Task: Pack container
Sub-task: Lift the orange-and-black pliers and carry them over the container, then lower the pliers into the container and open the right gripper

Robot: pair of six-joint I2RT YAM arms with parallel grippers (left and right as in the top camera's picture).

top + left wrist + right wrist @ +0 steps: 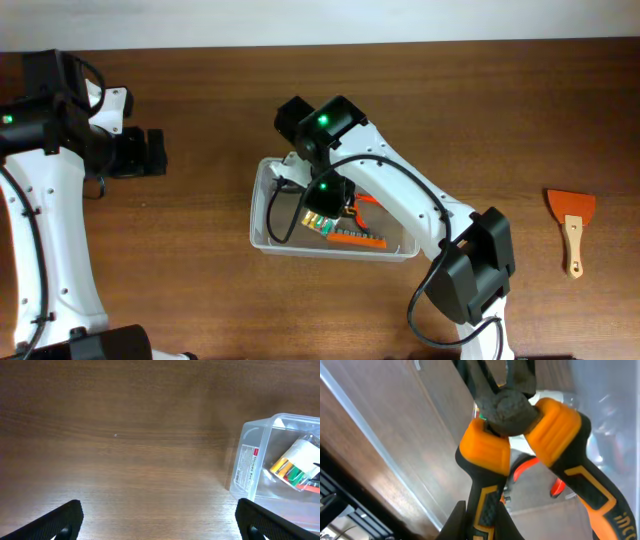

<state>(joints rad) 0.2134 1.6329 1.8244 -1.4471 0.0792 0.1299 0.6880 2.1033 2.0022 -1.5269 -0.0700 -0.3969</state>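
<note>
The clear plastic container sits at the table's middle; it also shows at the right of the left wrist view. My right gripper hangs over the container's left half. In the right wrist view, the right gripper is shut on one black-and-orange handle of a pair of pliers, held above the container. My left gripper is open and empty over bare table far to the left, and it also shows in the left wrist view.
An orange strip of bits and a tool with red handles lie inside the container. A yellow-and-green pack also lies inside. An orange scraper with a wooden handle lies at the far right of the table.
</note>
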